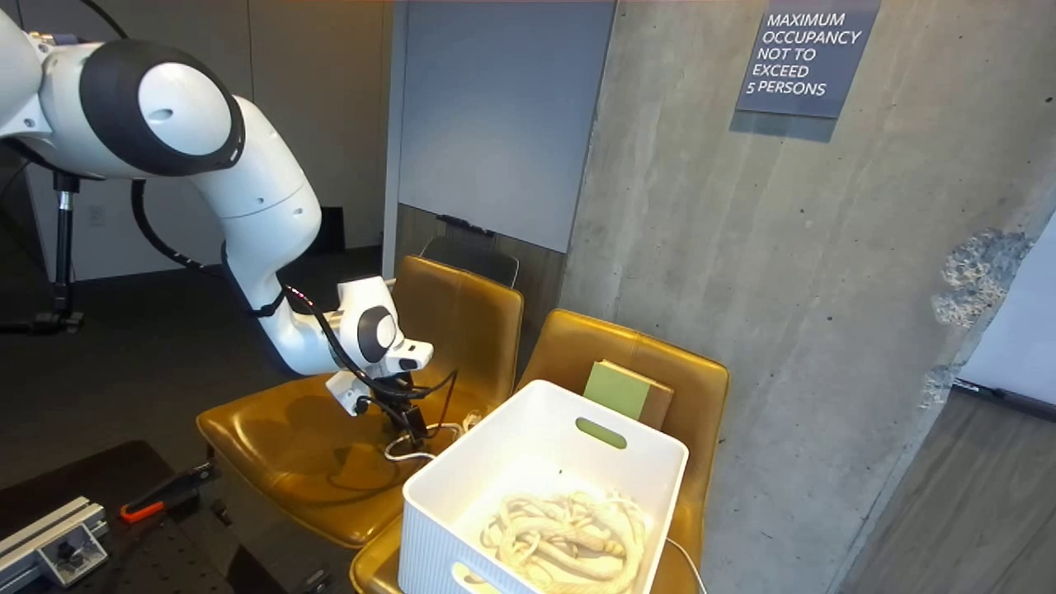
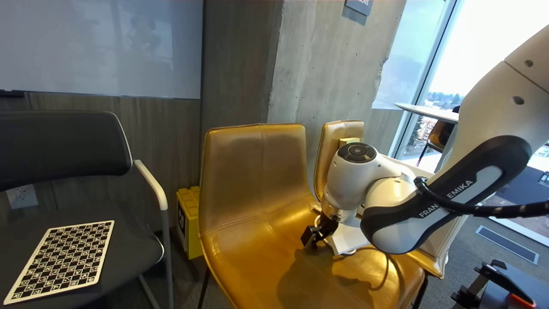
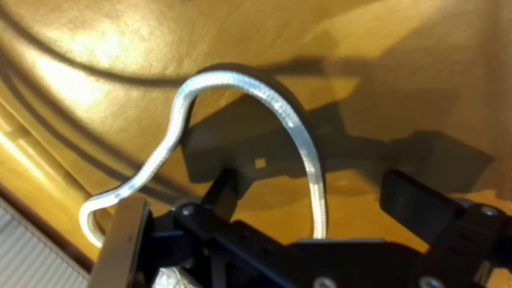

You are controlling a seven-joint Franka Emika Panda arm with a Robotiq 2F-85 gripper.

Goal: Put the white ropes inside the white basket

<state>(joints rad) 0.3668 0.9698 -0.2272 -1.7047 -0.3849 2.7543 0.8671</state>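
Gripper (image 3: pixel 311 178) is hanging low over the seat of a tan leather chair (image 2: pixel 253 257). Fingers (image 3: pixel 418 206) are standing well apart; in the wrist view, white rope (image 3: pixel 240 82) is running through the gap. Whether a finger is touching it: can't tell.

White rope is lying on that seat, outside the basket. It's forming a loose arch: one leg is going behind the gripper body, the other is snaking toward the basket side and curling behind the gripper linkage. In an exterior view it's showing just beside the white basket (image 1: pixel 433 536), next to a partly hidden pale clump (image 1: pixel 470 421); can't tell if that's the same rope.

Basket is standing on a second tan leather chair (image 1: pixel 689 375). A tangled heap of off-white ropes (image 1: pixel 569 536) is lying inside, on the basket floor. Behind it, a green-and-brown boxy object (image 1: pixel 615 388) is leaning on the backrest.

White Franka arm (image 1: pixel 272 206) is curving down to the gripper. In an exterior view a black office chair (image 2: pixel 64 146) is carrying a checkered calibration board (image 2: pixel 64 259), and a yellow box (image 2: pixel 191 223) is sitting behind the tan leather chair. Occupancy sign (image 1: pixel 808 58) is hanging on the concrete wall (image 1: pixel 742 289).
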